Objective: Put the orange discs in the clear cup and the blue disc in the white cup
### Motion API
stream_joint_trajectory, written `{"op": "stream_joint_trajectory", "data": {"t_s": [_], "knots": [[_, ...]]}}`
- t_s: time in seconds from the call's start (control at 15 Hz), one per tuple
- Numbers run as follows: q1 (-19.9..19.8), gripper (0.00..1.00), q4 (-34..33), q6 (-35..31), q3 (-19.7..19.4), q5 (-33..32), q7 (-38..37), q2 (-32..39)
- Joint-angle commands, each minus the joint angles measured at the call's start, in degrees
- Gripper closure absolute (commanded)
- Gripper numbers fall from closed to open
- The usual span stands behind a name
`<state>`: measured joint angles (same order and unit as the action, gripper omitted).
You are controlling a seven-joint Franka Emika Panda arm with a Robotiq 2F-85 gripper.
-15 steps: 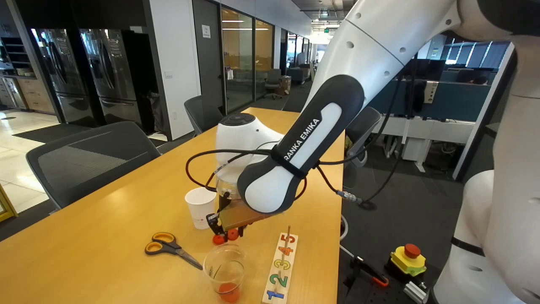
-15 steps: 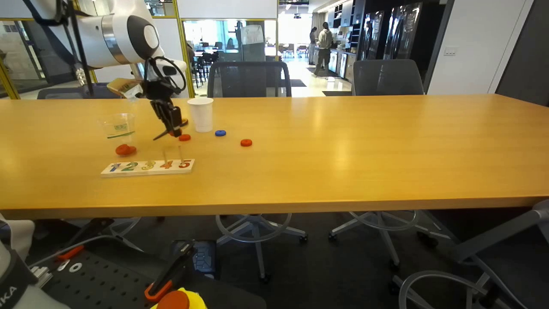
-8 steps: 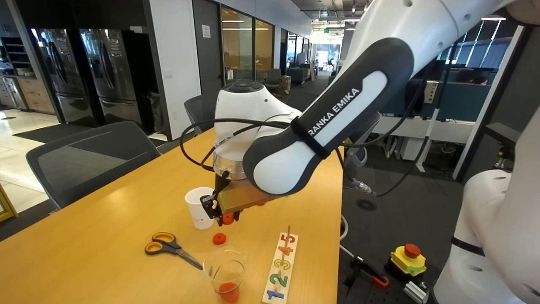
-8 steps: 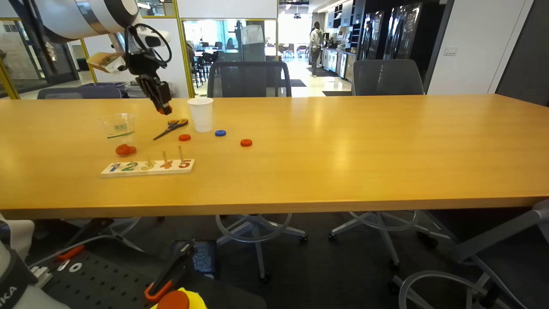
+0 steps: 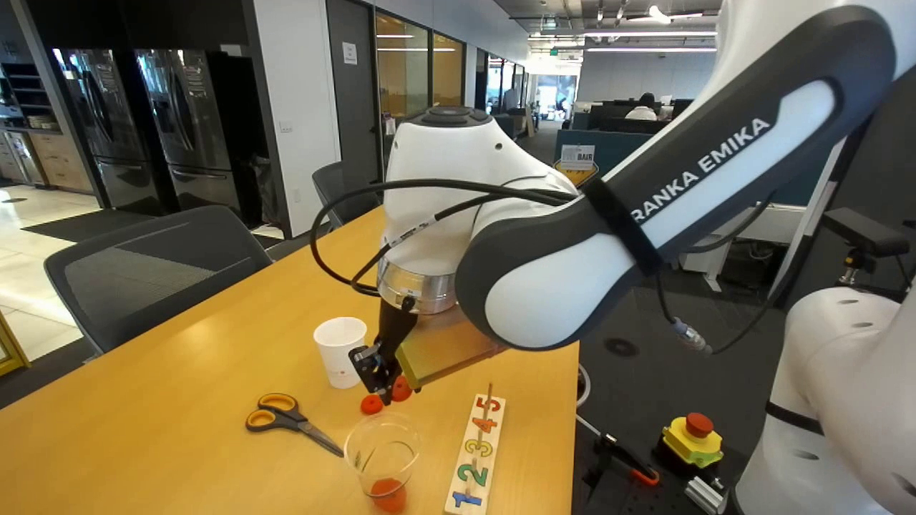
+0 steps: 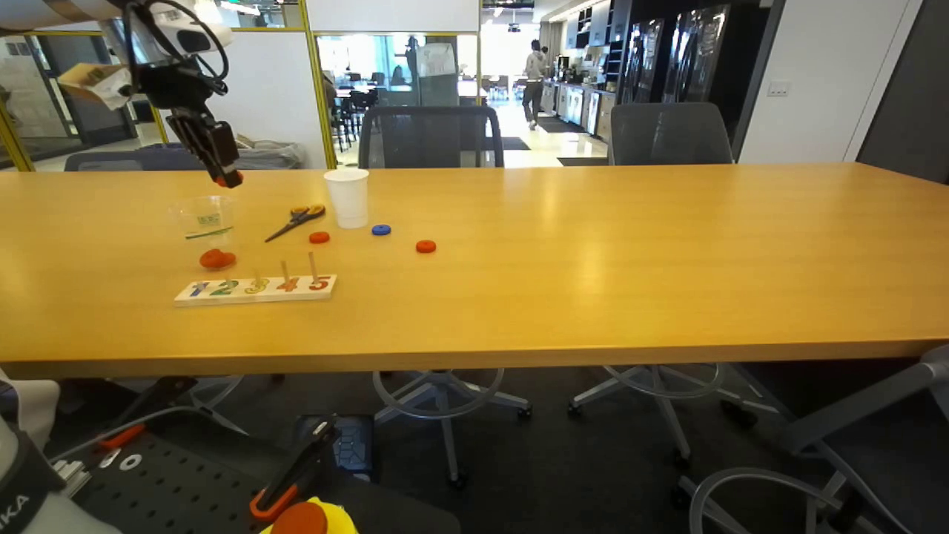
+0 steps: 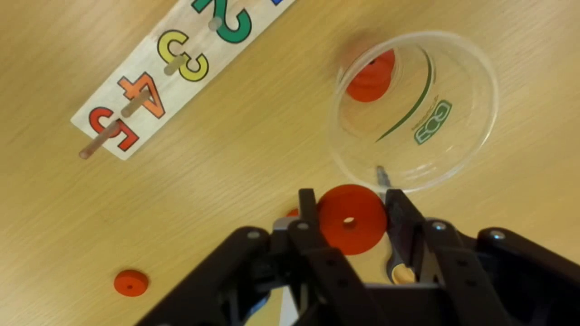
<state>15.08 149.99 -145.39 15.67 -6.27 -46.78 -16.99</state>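
Orange disc (image 7: 360, 215): one, holed; judged light, stiff; best held by opposite edges. Clamped so in the jaws, above counter (image 6: 630, 274); in wrist view, just beside near-left rim of clear cup (image 7: 413, 113). Markings: cup, green logo (image 7: 432, 122), seemingly "ECO"; board (image 5: 478, 458), numerals 1–5; arm (image 5: 715, 182), "RANKA EMIKA".

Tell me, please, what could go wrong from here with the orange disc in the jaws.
Early release: in the wrist view the orange disc lies mostly outside the rim of the clear plastic cup, so it might land on the table.
Slipping: the jaws pinch only the disc's opposite edges, so it could twist loose.
Tipping: the jaws appear right at the cup's edge there, so lowering them might knock it over.
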Motion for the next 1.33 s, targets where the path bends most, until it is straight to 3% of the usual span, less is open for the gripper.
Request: {"op": "stream_joint_trajectory", "data": {"t_s": [0.0,0.4,1.07,1.13,1.2,1.27], "knots": [[1.9,0.77,2.1,1.0,1.2,6.8,6.1,-3.2],[2.6,0.77,0.4,2.0,2.8,12.2,11.4,0.3],[0.6,0.77,-2.5,0.5,3.0,11.0,12.2,5.3],[0.5,0.64,-2.7,0.3,3.0,10.8,12.5,5.8],[0.4,0.33,-3.0,0.2,2.9,10.8,12.8,6.2],[0.3,0.31,-3.3,0.4,2.7,10.8,13.3,6.6]]}}
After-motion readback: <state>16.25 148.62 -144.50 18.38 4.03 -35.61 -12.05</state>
